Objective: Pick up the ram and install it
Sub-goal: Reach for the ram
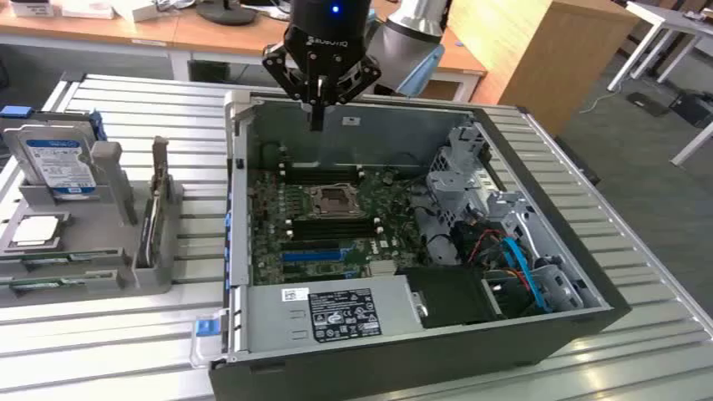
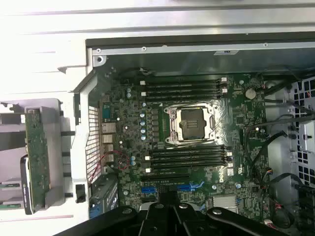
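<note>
My gripper [image 1: 317,121] hangs shut and empty over the back wall of the open computer case [image 1: 557,322]; its black fingers [image 2: 167,219] are pressed together above the motherboard [image 2: 128,128]. The ram [image 1: 50,284] is a slim green strip with a pale label, lying in the front slots of the grey rack [image 1: 112,276] at the exterior view's left, well away from the gripper. A green end of the ram [image 2: 9,187] shows in the wrist view. Black memory slots [image 2: 189,157] flank the CPU socket [image 2: 192,123] on both sides.
A silver hard drive with a blue label [image 1: 62,167] stands in the rack, and a larger card [image 1: 156,200] stands upright on the rack's side nearest the case. In the case are a power supply [image 1: 334,313], a drive cage [image 1: 457,175] and blue cables [image 1: 523,271]. Desks stand behind.
</note>
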Controlling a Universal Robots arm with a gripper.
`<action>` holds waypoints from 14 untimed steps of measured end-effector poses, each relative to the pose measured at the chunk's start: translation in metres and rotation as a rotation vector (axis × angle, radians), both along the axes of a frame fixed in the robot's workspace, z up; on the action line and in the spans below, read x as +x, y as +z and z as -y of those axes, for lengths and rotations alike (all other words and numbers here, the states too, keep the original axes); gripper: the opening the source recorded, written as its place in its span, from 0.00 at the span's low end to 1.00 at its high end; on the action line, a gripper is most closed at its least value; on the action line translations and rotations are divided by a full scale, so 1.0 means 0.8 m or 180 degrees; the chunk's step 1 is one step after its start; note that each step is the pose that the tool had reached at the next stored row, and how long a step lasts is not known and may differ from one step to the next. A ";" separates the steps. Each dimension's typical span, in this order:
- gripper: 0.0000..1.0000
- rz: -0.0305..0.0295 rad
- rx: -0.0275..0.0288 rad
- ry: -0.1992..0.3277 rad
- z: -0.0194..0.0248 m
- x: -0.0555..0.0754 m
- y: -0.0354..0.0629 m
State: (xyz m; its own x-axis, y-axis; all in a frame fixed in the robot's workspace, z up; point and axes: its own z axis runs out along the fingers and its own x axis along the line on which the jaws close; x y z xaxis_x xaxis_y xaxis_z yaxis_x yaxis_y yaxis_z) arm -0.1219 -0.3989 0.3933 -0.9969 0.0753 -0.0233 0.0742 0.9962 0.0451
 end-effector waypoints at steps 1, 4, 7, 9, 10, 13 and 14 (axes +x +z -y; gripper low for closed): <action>0.11 0.0000 0.0000 0.0000 0.0000 0.000 0.000; 0.11 0.0000 0.0000 0.0000 0.0000 0.000 0.000; 0.11 0.0000 0.0000 0.0000 0.0000 0.000 0.000; 0.11 0.0000 0.0000 0.0000 0.0000 0.000 0.000; 0.11 0.0000 0.0000 0.0000 0.0000 0.000 0.000; 0.11 0.0000 0.0000 0.0000 0.0000 0.000 0.000; 0.11 0.0000 0.0000 0.0000 0.0000 -0.001 0.000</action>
State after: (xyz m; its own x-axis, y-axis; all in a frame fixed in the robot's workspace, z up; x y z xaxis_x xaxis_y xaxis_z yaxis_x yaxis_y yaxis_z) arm -0.1226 -0.3989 0.3933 -0.9969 0.0754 -0.0233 0.0743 0.9962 0.0450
